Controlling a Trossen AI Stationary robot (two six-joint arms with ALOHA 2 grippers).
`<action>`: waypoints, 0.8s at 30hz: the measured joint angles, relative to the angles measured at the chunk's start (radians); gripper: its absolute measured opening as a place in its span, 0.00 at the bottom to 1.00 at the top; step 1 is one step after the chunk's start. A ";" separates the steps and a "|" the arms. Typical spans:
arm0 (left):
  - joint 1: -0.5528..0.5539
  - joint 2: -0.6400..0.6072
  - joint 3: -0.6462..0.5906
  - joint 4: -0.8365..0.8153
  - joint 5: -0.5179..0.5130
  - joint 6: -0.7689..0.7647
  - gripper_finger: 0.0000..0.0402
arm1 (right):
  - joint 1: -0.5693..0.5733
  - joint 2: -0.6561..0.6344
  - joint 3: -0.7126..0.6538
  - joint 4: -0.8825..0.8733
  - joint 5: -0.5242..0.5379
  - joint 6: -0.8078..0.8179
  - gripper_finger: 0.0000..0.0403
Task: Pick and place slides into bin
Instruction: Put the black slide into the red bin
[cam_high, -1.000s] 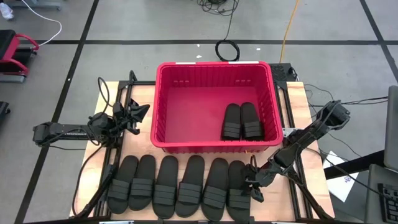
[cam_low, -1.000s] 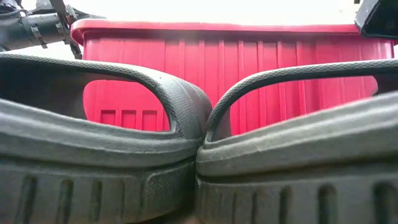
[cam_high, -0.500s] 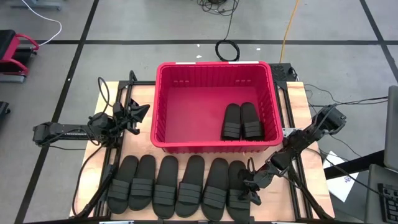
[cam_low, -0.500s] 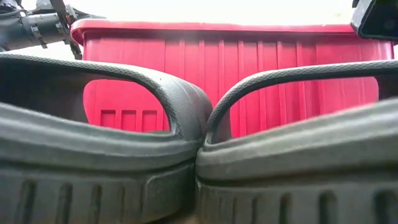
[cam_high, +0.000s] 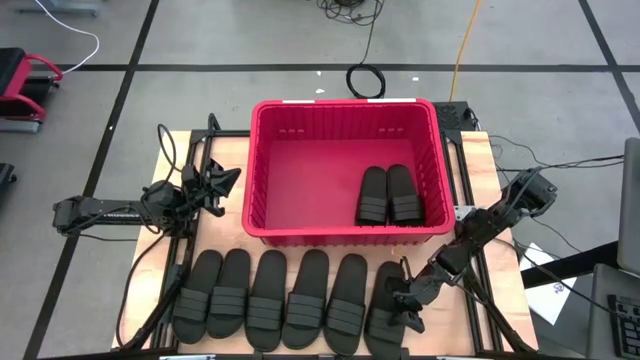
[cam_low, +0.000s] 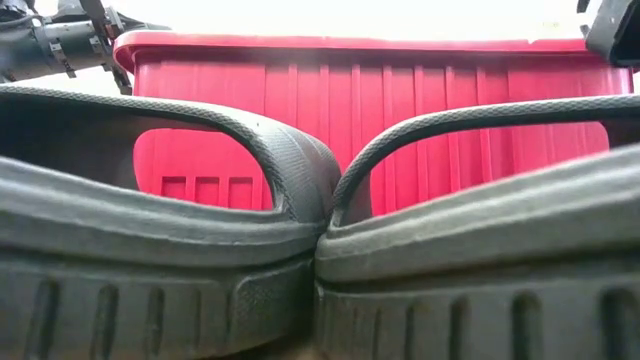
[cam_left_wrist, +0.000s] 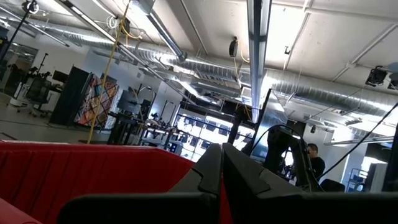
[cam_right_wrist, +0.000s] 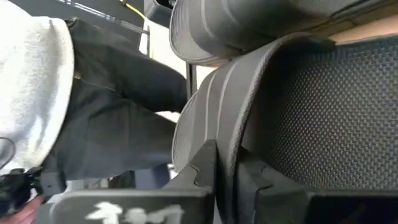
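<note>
The red bin (cam_high: 345, 135) stands mid-table with two black slides (cam_high: 388, 195) lying flat on its floor at the right. Several more slides (cam_high: 265, 300) lie soles down in a row along the table's near edge. The rightmost slide (cam_high: 383, 312) sits askew, apart from its neighbour. My right gripper (cam_high: 403, 303) is shut on that slide and comes at it from the right. My left gripper (cam_high: 228, 180) hangs shut and idle, left of the bin. My right gripper pinches the ribbed strap's edge (cam_right_wrist: 211, 118) of the rightmost slide between its two fingers (cam_right_wrist: 202, 165). It comes slanting down from the table's right side. The slide's sole rests on the table.
Two slides (cam_low: 160, 250) fill the low view's foreground in front of the bin's ribbed wall (cam_low: 370, 110). A person (cam_right_wrist: 93, 112) in a white top and dark trousers stands beyond the table's near edge. Cables lie on the floor around the table.
My right gripper has moved a little toward the rightmost slide's strap, rolled, and shut on it. That slide has slid and turned away from its neighbour toward the table's right and near edges, opening a gap in the row.
</note>
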 joint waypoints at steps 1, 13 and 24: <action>0.000 0.000 0.000 0.000 0.000 0.001 0.05 | 0.000 0.000 0.000 0.006 -0.008 0.006 0.03; 0.000 0.000 0.000 -0.054 -0.001 -0.002 0.05 | 0.000 -0.144 0.147 -0.107 -0.057 -0.112 0.01; 0.000 0.000 0.000 -0.053 -0.003 0.000 0.05 | -0.133 -0.218 0.711 -0.823 -0.131 -0.441 0.01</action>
